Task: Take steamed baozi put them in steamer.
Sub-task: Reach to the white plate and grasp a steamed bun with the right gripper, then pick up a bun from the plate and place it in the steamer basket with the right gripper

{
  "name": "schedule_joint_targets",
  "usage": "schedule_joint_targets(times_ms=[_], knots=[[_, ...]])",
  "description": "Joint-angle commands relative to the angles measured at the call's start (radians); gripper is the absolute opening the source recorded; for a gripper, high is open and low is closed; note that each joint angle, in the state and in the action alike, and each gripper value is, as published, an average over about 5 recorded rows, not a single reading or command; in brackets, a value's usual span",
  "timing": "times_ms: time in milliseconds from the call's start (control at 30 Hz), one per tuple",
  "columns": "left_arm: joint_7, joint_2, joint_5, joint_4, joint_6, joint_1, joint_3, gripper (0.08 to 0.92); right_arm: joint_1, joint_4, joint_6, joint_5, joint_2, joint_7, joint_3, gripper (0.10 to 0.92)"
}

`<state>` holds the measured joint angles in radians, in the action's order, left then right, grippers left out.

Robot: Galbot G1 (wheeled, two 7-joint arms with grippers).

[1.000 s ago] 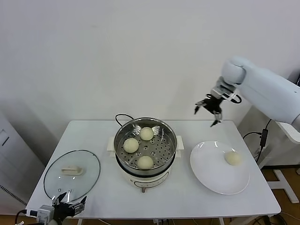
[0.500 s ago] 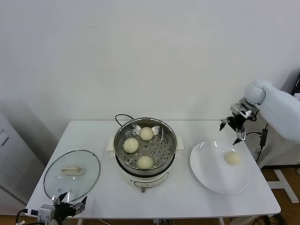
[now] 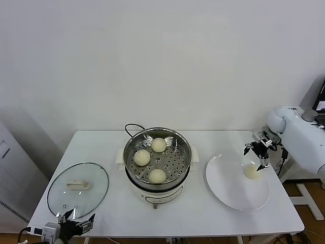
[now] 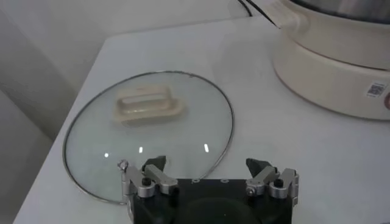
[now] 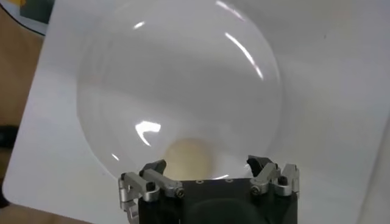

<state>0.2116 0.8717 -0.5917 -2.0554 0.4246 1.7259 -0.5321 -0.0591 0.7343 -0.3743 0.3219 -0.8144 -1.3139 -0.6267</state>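
Note:
Three cream-white baozi (image 3: 142,157) lie on the perforated tray of the steel steamer (image 3: 186,144) at the table's middle. A fourth baozi (image 3: 252,172) rests on the white plate (image 3: 228,188) to the right. My right gripper (image 3: 256,153) hangs open just above and behind that bun, nothing between its fingers. In the right wrist view the baozi (image 5: 190,157) sits on the plate (image 5: 177,79), partly hidden behind the right gripper (image 5: 207,167). My left gripper (image 3: 75,219) stays parked, open, at the front left table edge.
The glass lid (image 3: 96,195) with a white handle (image 3: 78,184) lies flat on the table at the front left; the left wrist view shows the lid (image 4: 91,158) in front of the left gripper (image 4: 206,165). A black cord (image 3: 131,126) trails behind the steamer.
My right arm has swung right and down, from high above the table's back edge to just over the baozi on the plate. Its fingers stayed open. The left arm has not moved.

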Motion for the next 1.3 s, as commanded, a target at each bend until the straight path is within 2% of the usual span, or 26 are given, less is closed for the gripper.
schedule_joint_targets(times_ms=[33, 467, 567, 833, 933, 1133, 1300], knots=[[0.000, 0.001, 0.000, 0.001, -0.002, 0.003, 0.000, 0.823, 0.111, -0.029, -0.004, 0.145, -0.011, 0.050, 0.123, 0.823], [0.000, 0.004, 0.005, 0.004, -0.004, 0.009, 0.001, 0.823, 0.148, -0.055, 0.004, 0.216, -0.033, 0.103, 0.194, 0.815], [0.000, 0.003, 0.005, 0.005, -0.005, 0.009, 0.002, 0.823, 0.147, -0.064, 0.006, 0.213, -0.039, 0.108, 0.205, 0.763], [-0.001, 0.008, 0.008, 0.002, -0.007, 0.011, 0.004, 0.823, 0.148, -0.063, 0.021, 0.187, -0.042, 0.091, 0.202, 0.542], [-0.001, 0.010, 0.010, 0.001, -0.008, 0.015, 0.002, 0.823, 0.149, -0.052, 0.031, 0.159, -0.035, 0.077, 0.195, 0.503], [0.000, 0.016, 0.015, -0.003, -0.006, 0.018, 0.000, 0.823, 0.092, 0.030, 0.091, -0.003, 0.026, 0.051, 0.078, 0.476], [0.003, 0.022, 0.023, -0.007, -0.002, 0.022, -0.003, 0.823, -0.082, 0.171, 0.210, -0.274, 0.132, 0.032, -0.183, 0.475]])
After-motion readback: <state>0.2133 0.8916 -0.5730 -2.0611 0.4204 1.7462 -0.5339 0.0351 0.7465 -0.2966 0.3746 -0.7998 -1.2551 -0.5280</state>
